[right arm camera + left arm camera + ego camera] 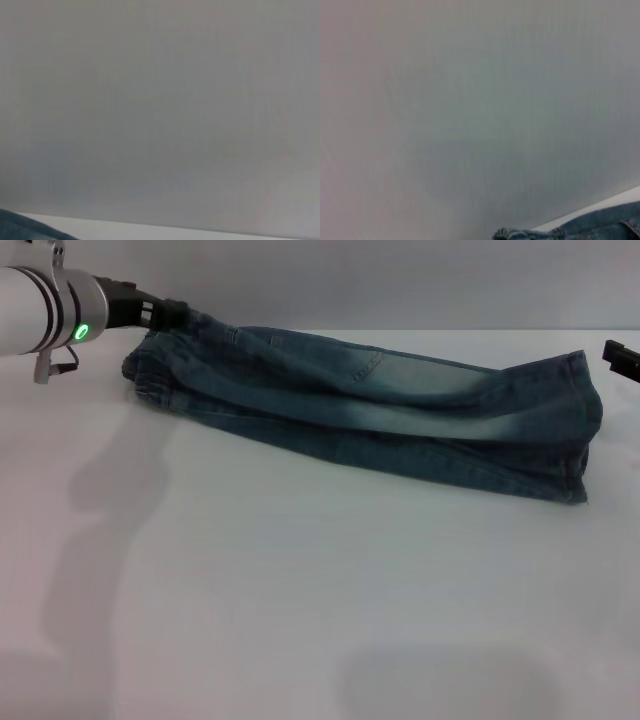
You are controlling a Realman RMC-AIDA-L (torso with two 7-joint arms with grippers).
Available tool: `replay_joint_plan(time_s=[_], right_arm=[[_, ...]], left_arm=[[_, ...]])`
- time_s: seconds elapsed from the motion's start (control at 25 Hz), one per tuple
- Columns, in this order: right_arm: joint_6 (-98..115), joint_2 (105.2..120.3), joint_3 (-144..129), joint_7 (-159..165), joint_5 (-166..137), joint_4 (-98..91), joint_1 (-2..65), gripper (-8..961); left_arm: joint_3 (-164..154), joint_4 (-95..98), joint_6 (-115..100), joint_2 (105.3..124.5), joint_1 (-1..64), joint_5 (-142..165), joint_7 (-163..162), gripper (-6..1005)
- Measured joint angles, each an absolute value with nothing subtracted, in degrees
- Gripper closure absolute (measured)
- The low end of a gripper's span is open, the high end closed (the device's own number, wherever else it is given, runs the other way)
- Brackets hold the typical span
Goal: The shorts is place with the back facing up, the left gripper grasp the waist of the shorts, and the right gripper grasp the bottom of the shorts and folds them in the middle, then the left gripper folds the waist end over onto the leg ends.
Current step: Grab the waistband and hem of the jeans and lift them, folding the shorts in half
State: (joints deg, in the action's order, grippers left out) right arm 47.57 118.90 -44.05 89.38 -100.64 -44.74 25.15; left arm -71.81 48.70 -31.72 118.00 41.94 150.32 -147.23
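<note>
Head view: the shorts [380,410] lie on the white worktop [300,600], already doubled lengthwise into a long narrow band running from the robot's left to its right. The left hand [165,312] sits at the waist [150,375], the puckered end at far left, though whether the hand is pressed together on the denim I cannot tell. The right hand [622,357] shows only as a black tip at the right edge, just apart from the leg ends [580,430]; I cannot tell whether it is spread.

Left wrist view: mostly blank wall, with a strip of gathered denim from the shorts [600,225] near one corner.

Right wrist view: blank wall and a dark sliver of the shorts [20,227].

The middle fold looks done. The next move, I judge, calls for the left hand to lift the waist and carry it across onto the leg ends.
</note>
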Motion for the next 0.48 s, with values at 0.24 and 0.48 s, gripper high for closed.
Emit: replay_joint_plan(time_s=[0.24, 0.48], right_arm=[[50.2, 118.84, -44.2, 89.4, -98.2, -45.9, 23.8, 301], [51.4, 118.81, -44.2, 89.4, -98.2, -46.3, 23.6, 302]], left_arm=[[-71.7, 48.5, -33.9, 117.87, 41.2, 154.2, -147.2, 217], [-71.9, 48.5, -37.6, 117.81, 41.6, 160.7, -146.9, 153]])
